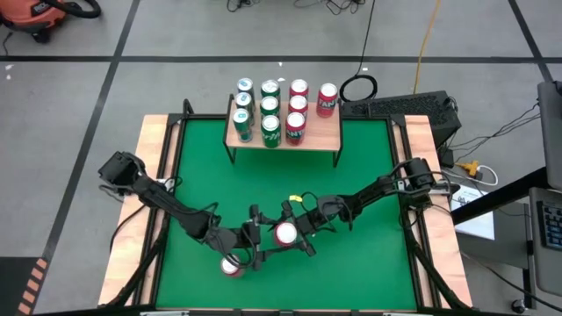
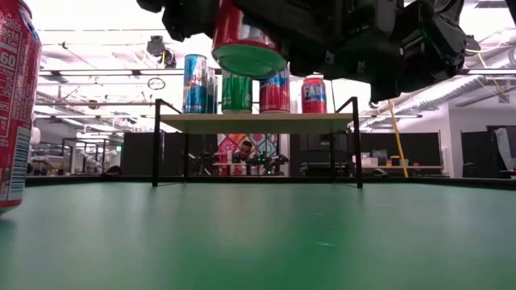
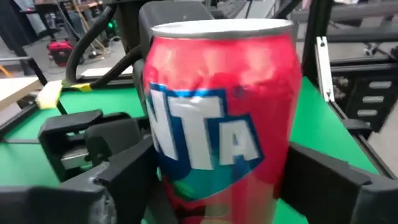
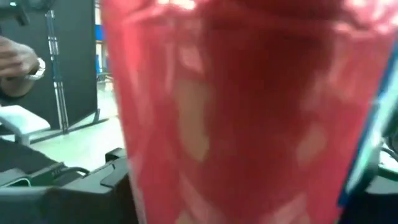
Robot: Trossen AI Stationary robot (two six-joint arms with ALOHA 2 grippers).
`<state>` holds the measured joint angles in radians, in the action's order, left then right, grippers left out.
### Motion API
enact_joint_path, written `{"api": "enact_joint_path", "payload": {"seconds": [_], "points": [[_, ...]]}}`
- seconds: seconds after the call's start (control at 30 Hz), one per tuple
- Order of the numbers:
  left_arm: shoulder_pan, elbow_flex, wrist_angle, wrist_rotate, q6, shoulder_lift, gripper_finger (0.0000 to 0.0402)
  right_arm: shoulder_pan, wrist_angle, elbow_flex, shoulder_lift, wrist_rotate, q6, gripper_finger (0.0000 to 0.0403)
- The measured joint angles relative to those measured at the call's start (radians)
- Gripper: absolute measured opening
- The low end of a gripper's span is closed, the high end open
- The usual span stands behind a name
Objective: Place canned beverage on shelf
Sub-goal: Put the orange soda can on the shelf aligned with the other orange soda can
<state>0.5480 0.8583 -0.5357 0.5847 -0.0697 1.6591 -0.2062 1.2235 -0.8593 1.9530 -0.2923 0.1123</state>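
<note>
— Fingers first: what has the can (image 1: pixel 286 233)?

— Both grippers meet on it over the middle of the green table (image 1: pixel 369 263). The right gripper (image 1: pixel 299 226) is closed around it; its wrist view is filled with red wall. The left gripper (image 1: pixel 268 239) has the can squarely in front of it, label facing, but whether it is squeezing or only standing beside it I cannot tell.

— So the can is off the table?

— Yes. From table height it hangs well clear of the green top, base showing, high in the view.

— How does it sit?

— Long axis close to upright, lid up, tipped a little so the base shows from low down. It would need levelling before it is set down, I'd say.

— And the shelf (image 1: pixel 320 132)?

— Straight ahead at the far edge of the table, well apart from the grippers, so the move is a reach away from the arms' bases. Rows of standing cans (image 1: pixel 270 110) fill the left and middle of the plank; the bare wood is on its near right part.

— Which arm is better placed?

— Neither is nearer now, but the free spot lies on the right arm's side, so that arm looks the more natural carrier.

— Anything in the way?

— A second red can (image 1: pixel 231 266) stands on the table near the left arm, behind the path, not in it.
</note>
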Motion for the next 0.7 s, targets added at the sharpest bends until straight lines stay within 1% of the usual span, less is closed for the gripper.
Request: {"api": "enact_joint_path", "payload": {"seconds": [0.1,0.23,0.33,0.57,0.7], "points": [[-0.005,0.0,-0.043,0.002,0.023,0.023,0.0353,0.0,-0.008,0.0,0.0,0.006,0.0,0.0297],[-0.004,0.0,-0.057,0.001,0.028,0.031,0.0356,0.0,-0.009,0.0,0.0,0.005,0.002,0.0293],[-0.004,0.0,-0.058,0.006,0.028,0.031,0.0341,0.0,-0.009,0.0,0.0,0.005,0.002,0.0295],[-0.005,0.0,-0.056,0.007,0.033,0.031,0.0287,0.0,-0.017,0.0,0.0,0.025,0.002,0.0299],[-0.005,0.0,-0.054,0.007,0.031,0.032,0.0277,0.0,-0.026,0.0,0.0,0.027,-0.008,0.0299]]}}
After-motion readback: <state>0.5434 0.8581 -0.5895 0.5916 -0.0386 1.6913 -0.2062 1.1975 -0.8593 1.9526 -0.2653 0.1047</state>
